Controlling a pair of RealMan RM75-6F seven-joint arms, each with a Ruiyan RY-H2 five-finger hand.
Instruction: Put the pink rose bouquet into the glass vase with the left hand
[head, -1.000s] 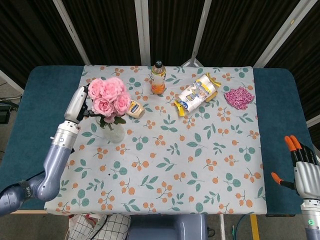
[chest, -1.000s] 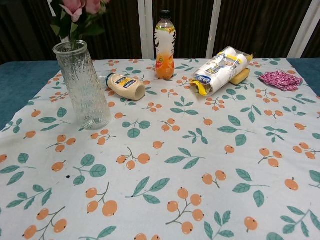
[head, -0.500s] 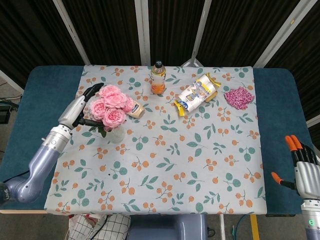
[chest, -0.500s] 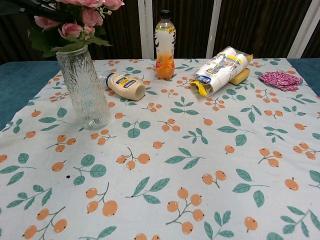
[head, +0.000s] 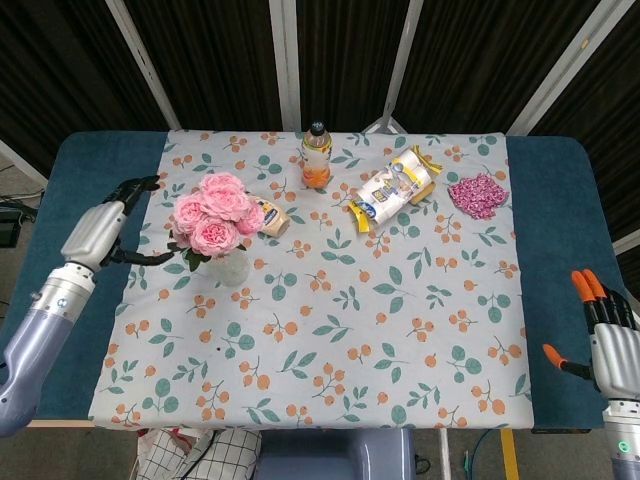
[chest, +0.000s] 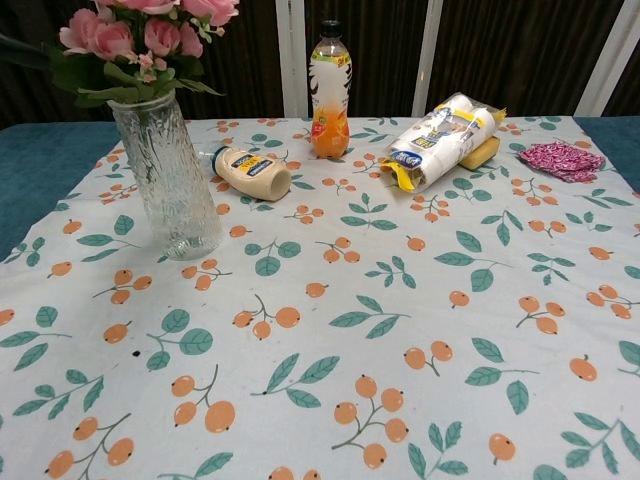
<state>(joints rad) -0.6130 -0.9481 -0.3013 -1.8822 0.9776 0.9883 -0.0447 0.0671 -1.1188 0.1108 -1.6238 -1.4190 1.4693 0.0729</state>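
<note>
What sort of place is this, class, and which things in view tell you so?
Probably a staged robot test bench rather than a home: a robot left hand beside the glass vase of roses, unrelated groceries like the orange drink bottle on a printed tablecloth, and dark panel walls behind.

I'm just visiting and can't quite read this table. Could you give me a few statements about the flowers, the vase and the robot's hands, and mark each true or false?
1. The pink rose bouquet stands in the glass vase. True.
2. The left hand grips the bouquet. False: it is apart from the flowers, fingers spread, holding nothing.
3. The orange drink bottle lies on its side. False: it stands upright.
4. The mayonnaise bottle lies on its side beside the vase. True.
5. The right hand holds the pink packet. False: it is empty, near the table's edge.
</note>
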